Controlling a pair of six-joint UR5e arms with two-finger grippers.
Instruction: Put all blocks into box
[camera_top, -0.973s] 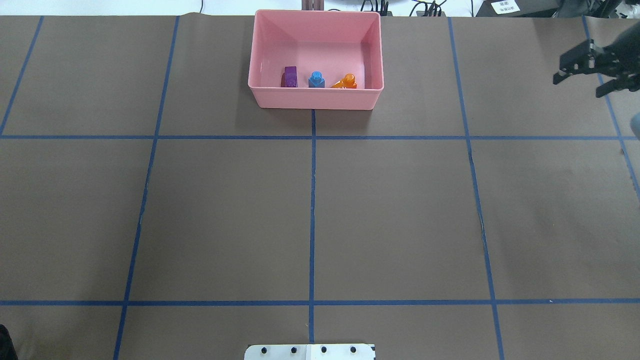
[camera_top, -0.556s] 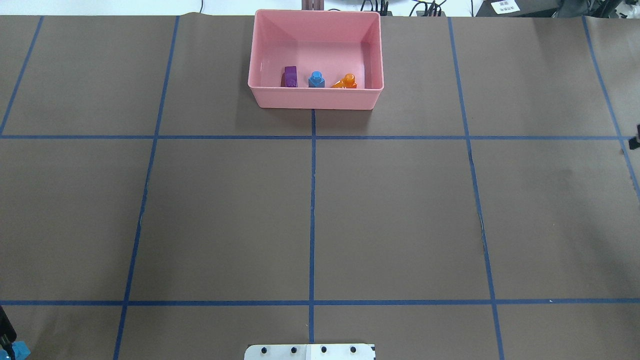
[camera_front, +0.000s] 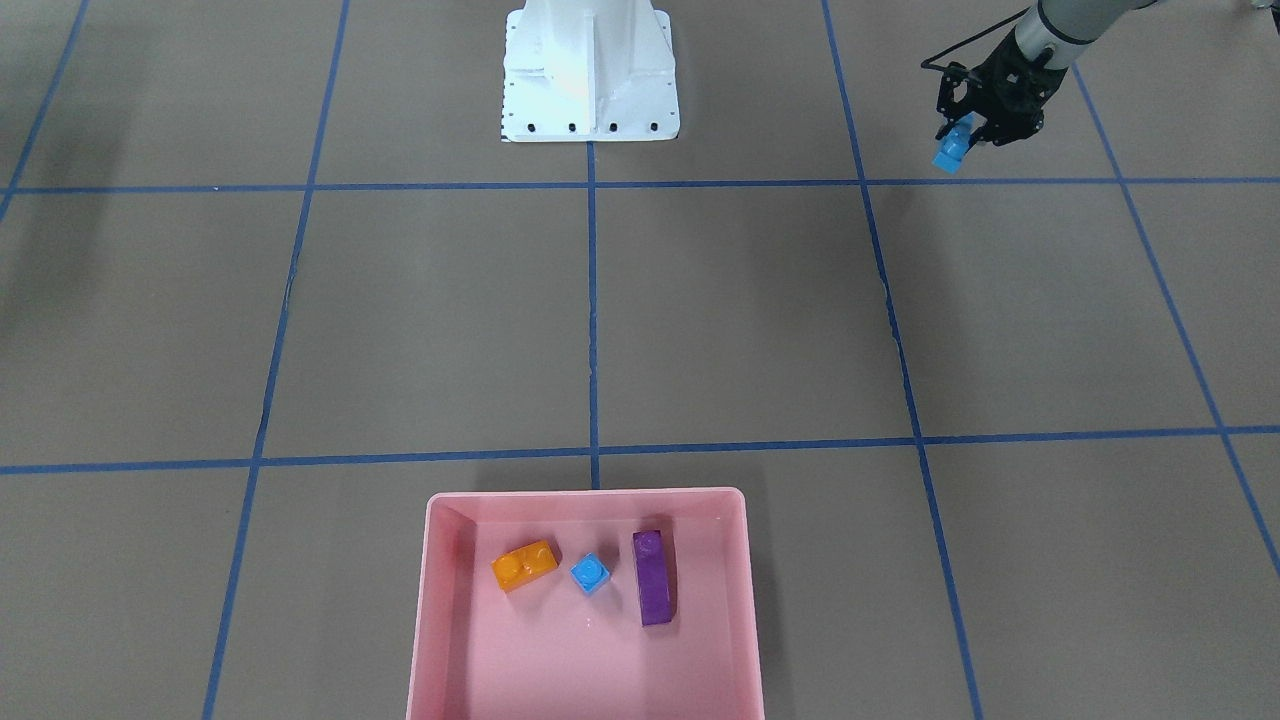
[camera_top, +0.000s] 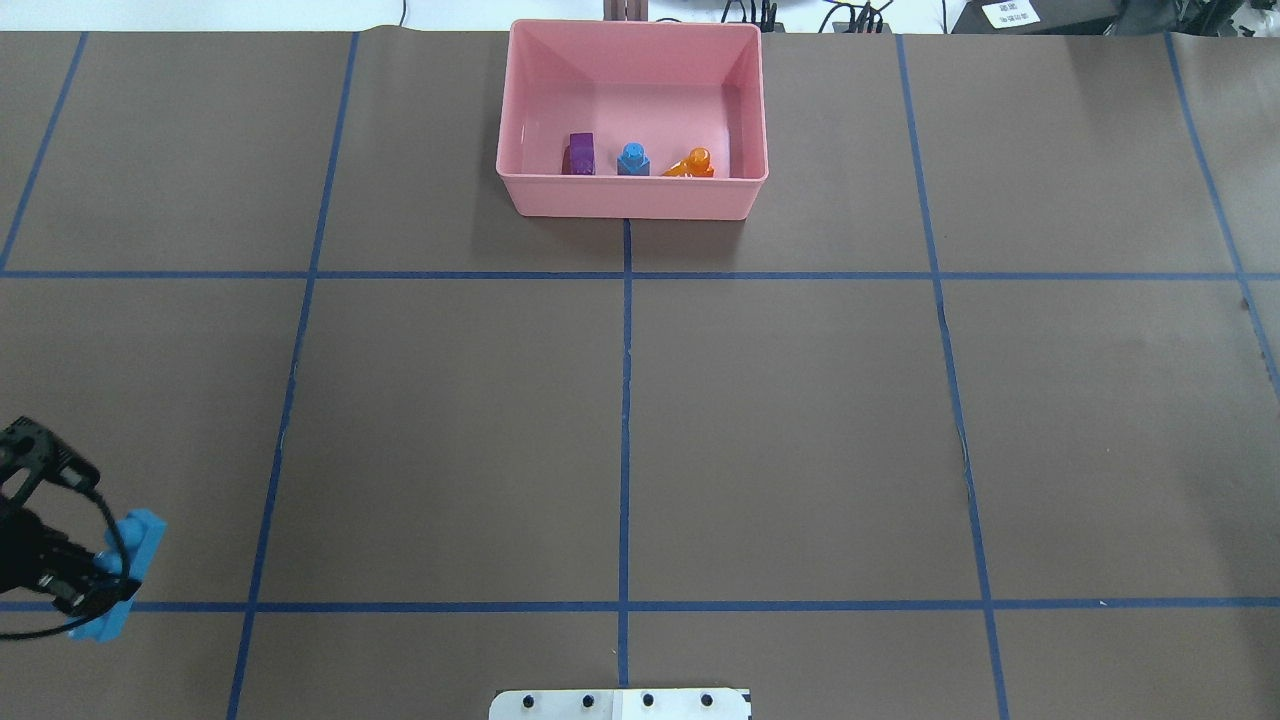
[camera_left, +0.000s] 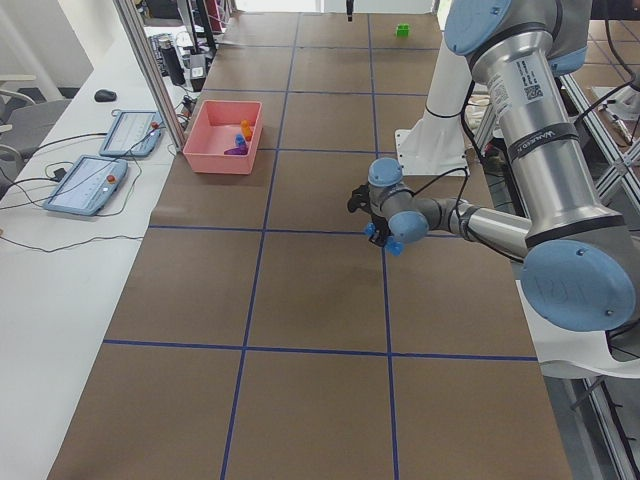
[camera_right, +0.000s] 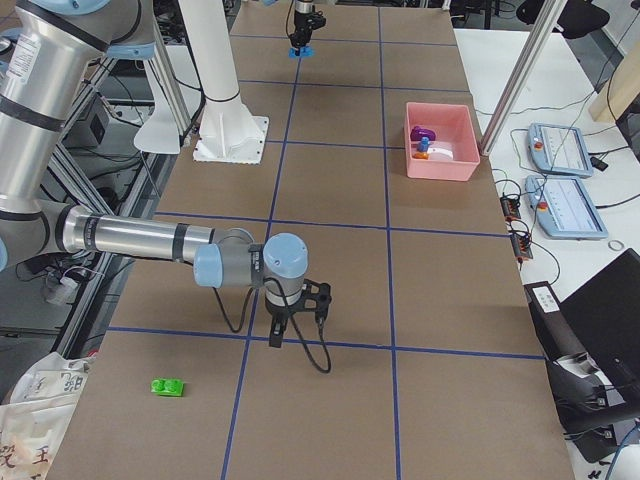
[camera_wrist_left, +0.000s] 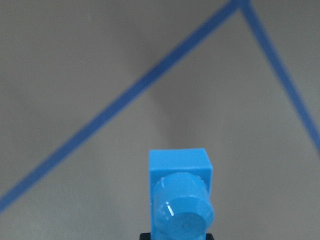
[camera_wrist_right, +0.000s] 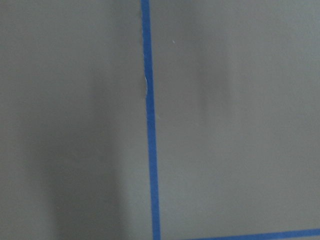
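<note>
Since the box (camera_top: 632, 198) sits top centre with three bricks (camera_top: 632, 160) already in, my left pincer (camera_top: 95, 583), lower left, is clamped on the long blue brick (camera_top: 132, 555), held off the table (camera_top: 450, 430) to carry over. Green brick (camera_right: 167, 386) is lower left on the table. Right pincer (camera_right: 290, 325), open and empty above the table.

Nothing legible: print on the near left arm's tube (camera_left: 527, 85) and a white label (camera_top: 1010, 13) behind the counter (camera_top: 800, 400) are too small to read.

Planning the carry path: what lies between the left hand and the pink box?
Only bare table and blue tape lines before the box, per the overhead view.
</note>
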